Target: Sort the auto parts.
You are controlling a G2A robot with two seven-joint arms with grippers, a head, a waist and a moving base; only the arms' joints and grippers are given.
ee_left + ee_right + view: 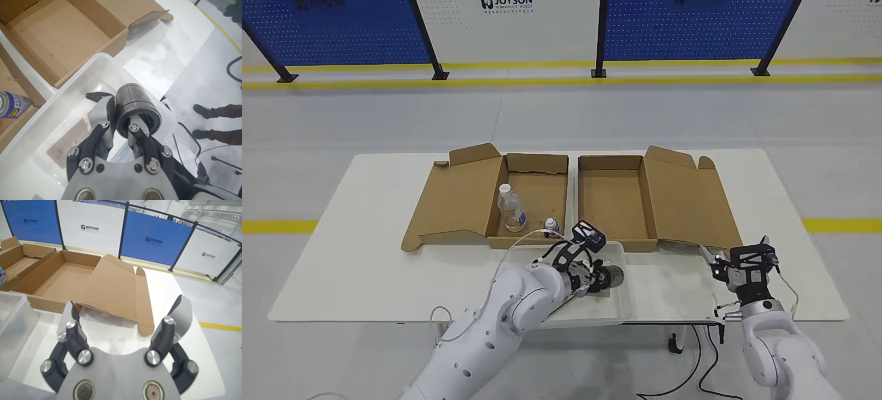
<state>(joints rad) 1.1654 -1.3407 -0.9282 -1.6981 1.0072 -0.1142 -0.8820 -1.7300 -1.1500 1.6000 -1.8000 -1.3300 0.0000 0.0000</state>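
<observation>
One finger of the left gripper [122, 113] hooks inside the dark steel cylindrical bearing [136, 106] above the near clear plastic bin [75, 79], a thin wall-pinch that could slip; the right gripper [126, 308] hangs spread.

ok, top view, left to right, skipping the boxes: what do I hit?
clear bottle → spray can → left gripper, jaws shut on a metal bearing over the clear bin → right gripper, jaws open
</observation>
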